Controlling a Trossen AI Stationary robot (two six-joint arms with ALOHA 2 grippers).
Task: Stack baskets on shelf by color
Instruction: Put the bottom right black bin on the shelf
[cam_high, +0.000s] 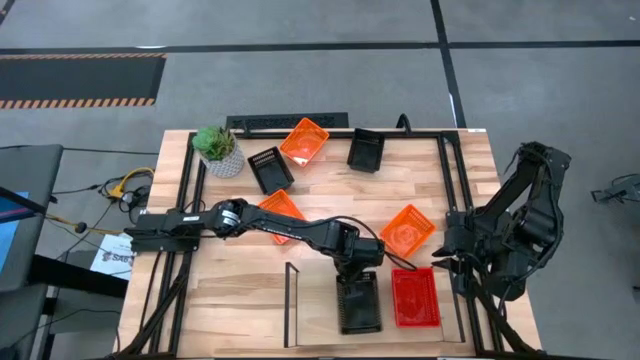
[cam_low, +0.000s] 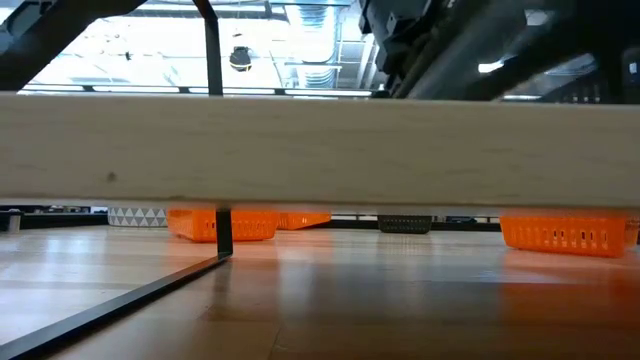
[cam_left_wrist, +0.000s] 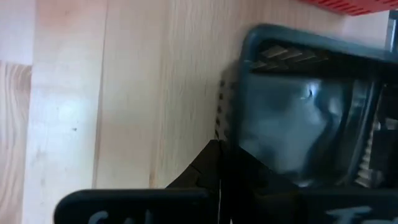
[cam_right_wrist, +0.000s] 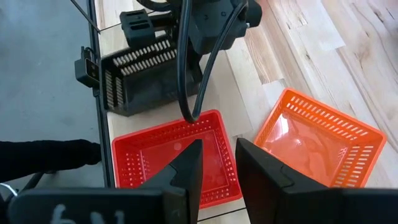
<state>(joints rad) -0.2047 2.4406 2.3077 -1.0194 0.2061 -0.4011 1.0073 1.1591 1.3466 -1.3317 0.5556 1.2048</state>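
The left dark robot arm stretches from the table's left edge across to the near middle, bent at the elbow. Its left gripper (cam_high: 357, 272) points down at the far rim of a black rectangular plastic mesh basket (cam_high: 358, 303), fingers pressed together on that rim as far as the left wrist view shows. This black basket sits on the low light-wood shelf board (cam_high: 320, 300) with thin black metal end frames, at the near edge of the table.

Just right of it on the same board lies a red rectangular plastic mesh basket (cam_high: 414, 298), almost touching the black one. It looks empty apart from a glossy lining.

The right dark robot arm is folded at the table's right edge. Its right gripper (cam_right_wrist: 216, 163) hangs above the red basket's right side with its two fingers parted and nothing between them.

An orange rectangular plastic mesh basket (cam_high: 407, 230) lies tilted on the wooden tabletop (cam_high: 320, 200), just beyond the red one. A second orange mesh basket (cam_high: 280, 213) lies partly under the left arm, left of centre. A third orange mesh basket (cam_high: 304, 141) rests at the far edge, between two more black mesh baskets: one (cam_high: 270, 169) to its left and one (cam_high: 366, 150) to its right. All appear empty.

A small green potted plant in a patterned white pot (cam_high: 218, 150) stands at the far left corner.
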